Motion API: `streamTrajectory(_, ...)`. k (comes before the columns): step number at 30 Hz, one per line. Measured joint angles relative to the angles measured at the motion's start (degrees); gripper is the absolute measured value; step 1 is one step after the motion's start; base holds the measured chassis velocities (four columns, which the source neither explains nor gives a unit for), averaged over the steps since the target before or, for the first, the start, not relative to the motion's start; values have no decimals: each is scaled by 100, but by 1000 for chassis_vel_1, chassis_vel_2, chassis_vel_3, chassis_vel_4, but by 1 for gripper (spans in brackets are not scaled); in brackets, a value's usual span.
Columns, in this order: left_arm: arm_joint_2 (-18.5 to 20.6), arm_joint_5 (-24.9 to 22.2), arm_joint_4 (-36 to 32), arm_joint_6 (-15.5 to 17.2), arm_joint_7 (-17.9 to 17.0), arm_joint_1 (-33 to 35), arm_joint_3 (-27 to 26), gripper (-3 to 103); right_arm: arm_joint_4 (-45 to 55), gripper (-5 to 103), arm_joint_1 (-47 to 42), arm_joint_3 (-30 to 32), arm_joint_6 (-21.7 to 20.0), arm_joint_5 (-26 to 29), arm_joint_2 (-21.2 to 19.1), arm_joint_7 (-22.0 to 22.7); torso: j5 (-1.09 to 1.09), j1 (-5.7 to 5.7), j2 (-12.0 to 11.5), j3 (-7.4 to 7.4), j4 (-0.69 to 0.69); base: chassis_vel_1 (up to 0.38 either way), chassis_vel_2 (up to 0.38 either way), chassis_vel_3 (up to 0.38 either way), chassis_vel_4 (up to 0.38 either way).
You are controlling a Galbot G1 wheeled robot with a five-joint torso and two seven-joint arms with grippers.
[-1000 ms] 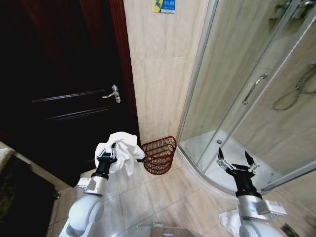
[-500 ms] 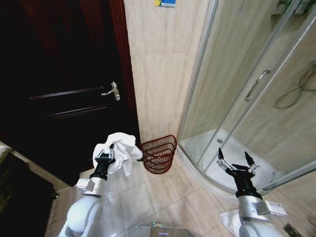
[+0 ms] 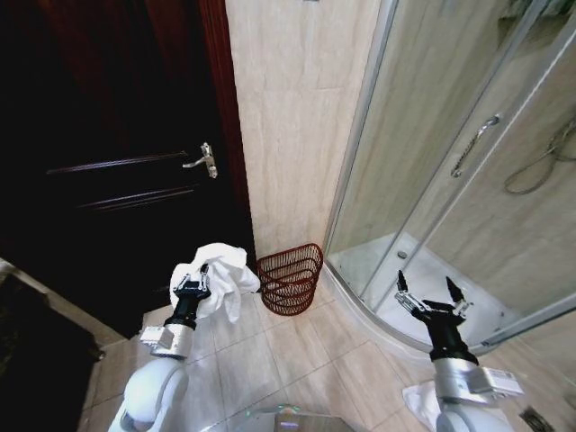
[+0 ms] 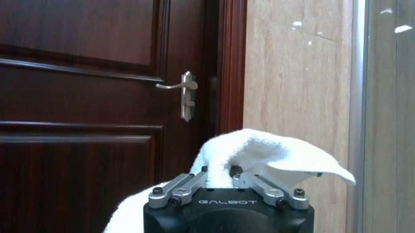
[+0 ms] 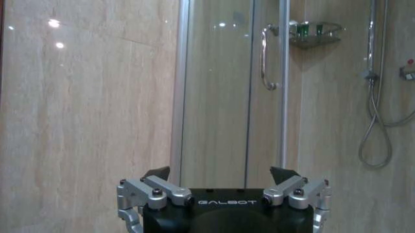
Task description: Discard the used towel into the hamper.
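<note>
Towel [image 3: 219,272]: white, bunched, held up off the floor just left of the hamper, in front of the dark door [image 3: 108,162]
Hamper [image 3: 290,278]: upright on the tiled floor against the beige wall [image 3: 288,126], between door and shower cabin [image 3: 450,180]
Left gripper [image 3: 193,287]: clenched on the towel, cloth draped over its fingers [image 4: 178,188]
Right gripper [image 3: 430,300]: released, jaws spread wide, raised near the shower door, well apart from the hamper

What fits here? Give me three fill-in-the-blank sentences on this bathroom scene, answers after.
1. The left gripper is shut on a white ____.
2. The hamper stands on the floor between the dark door and the glass ____ enclosure.
3. The right gripper holds nothing; its fingers are ____.

Answers: towel; shower; open
</note>
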Motion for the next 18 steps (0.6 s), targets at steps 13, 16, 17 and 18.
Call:
streamTrajectory(13, 20, -41, 70, -69, 29, -9, -34, 9, 3, 100, 20, -10, -12, -43, 0, -1, 0, -148, -341, -194, -1, 0, 0, 0, 0)
streamTrajectory(16, 27, -49, 78, -69, 30, -13, -38, 9, 0, 100, 20, -16, -12, -56, 0, -2, 0, -194, -436, -243, -1, 0, 0, 0, 0)
streamTrajectory(17, 27, -49, 78, -69, 30, -13, -38, 9, 0, 100, 20, -16, -12, -56, 0, -2, 0, -194, -436, -243, -1, 0, 0, 0, 0)
streamTrajectory(18, 28, -51, 83, -69, 30, -15, -41, 9, -2, 100, 22, -19, -12, -59, 0, -2, -1, -212, -477, -266, -1, 0, 0, 0, 0)
